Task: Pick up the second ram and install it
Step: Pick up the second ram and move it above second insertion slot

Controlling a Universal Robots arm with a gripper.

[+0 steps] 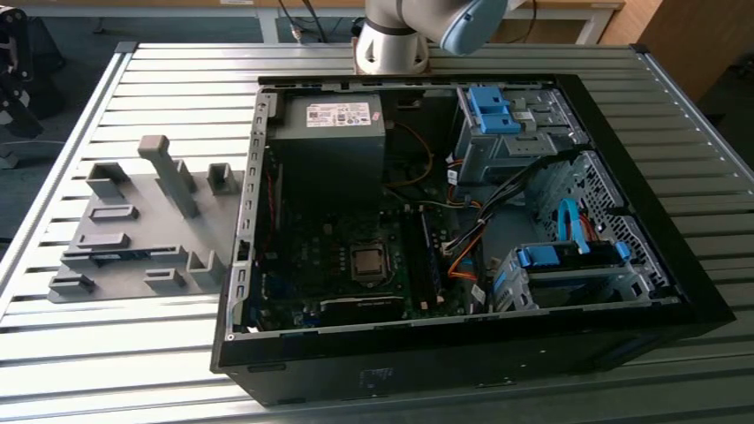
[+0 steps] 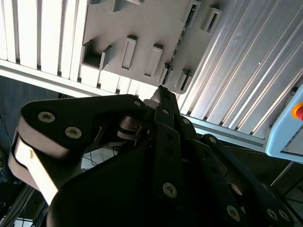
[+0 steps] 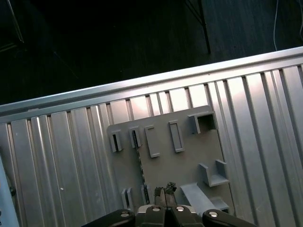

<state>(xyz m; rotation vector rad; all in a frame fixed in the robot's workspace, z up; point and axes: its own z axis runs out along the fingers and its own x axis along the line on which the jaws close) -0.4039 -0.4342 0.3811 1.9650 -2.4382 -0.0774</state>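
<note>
- Claw (image 3: 164, 190): clenched on nothing, hanging well above the grey holder plate (image 3: 189, 156).
- Ram (image 3: 139, 165): on edge in a slot of that plate, apart from the claw.
- Raised blocks (image 3: 210, 172) stand around the slot.
- Open PC case (image 1: 471, 221) sits on the slatted tabletop (image 1: 154, 353), at the exterior view's right of the plate.

second ram (image 3: 140, 165), thin, seemingly upright in holder (image 3: 189, 161)
</note>
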